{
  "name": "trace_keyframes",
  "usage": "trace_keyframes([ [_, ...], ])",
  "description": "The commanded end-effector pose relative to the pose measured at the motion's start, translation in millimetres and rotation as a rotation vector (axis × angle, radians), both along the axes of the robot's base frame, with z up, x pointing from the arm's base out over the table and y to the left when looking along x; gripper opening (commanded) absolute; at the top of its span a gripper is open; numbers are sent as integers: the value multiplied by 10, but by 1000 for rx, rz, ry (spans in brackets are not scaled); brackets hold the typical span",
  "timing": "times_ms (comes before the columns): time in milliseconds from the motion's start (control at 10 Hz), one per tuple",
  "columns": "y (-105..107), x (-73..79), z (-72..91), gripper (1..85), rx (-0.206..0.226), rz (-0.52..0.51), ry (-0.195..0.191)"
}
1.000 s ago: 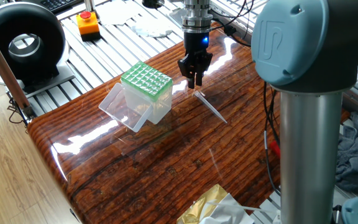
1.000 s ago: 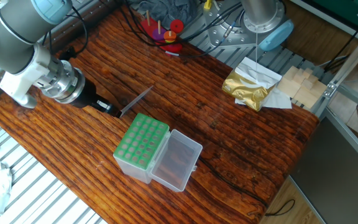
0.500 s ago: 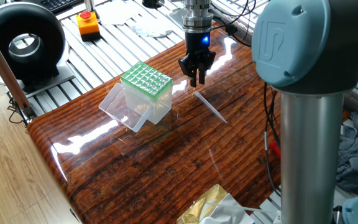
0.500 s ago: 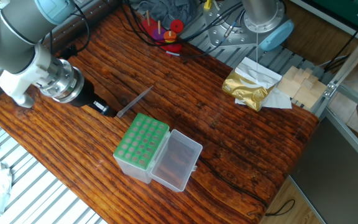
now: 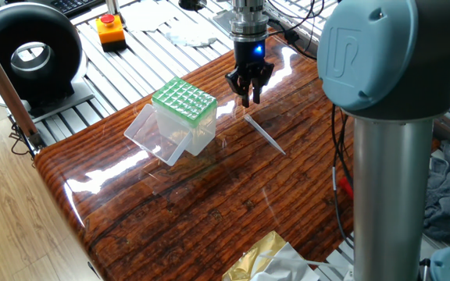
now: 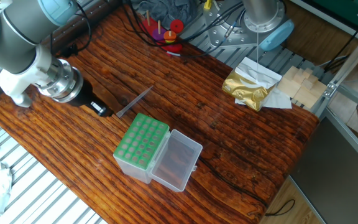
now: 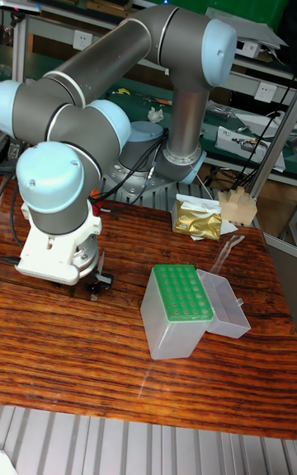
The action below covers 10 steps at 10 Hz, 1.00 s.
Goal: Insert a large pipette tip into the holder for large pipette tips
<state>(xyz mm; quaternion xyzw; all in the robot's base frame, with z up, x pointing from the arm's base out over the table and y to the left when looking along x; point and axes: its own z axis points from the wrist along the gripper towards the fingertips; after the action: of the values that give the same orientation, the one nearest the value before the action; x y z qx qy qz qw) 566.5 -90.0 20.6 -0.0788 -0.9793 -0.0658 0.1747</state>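
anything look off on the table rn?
One thing: the large pipette tip lies flat on the table, beside the holder, not in it. The gripper hangs over its wide end, empty. The holder's clear lid is open.

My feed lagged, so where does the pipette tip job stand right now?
Nothing is done yet: the pipette tip lies flat on the table, and the green grid of the holder looks empty. The end effector hangs above the tip's near end, holding nothing. Grasping, carrying and inserting the tip all remain.
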Motion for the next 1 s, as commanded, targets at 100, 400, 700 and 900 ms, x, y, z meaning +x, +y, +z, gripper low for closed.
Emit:
trace_keyframes([
  [100, -81, 26, -7, 347, -38, -23, -6],
  [400, -82, -1, 2, 327, -26, 11, -1],
  [700, -68, -13, 8, 323, -11, 36, 0],
  [900, -89, -42, 73, 323, -20, 35, 12],
])
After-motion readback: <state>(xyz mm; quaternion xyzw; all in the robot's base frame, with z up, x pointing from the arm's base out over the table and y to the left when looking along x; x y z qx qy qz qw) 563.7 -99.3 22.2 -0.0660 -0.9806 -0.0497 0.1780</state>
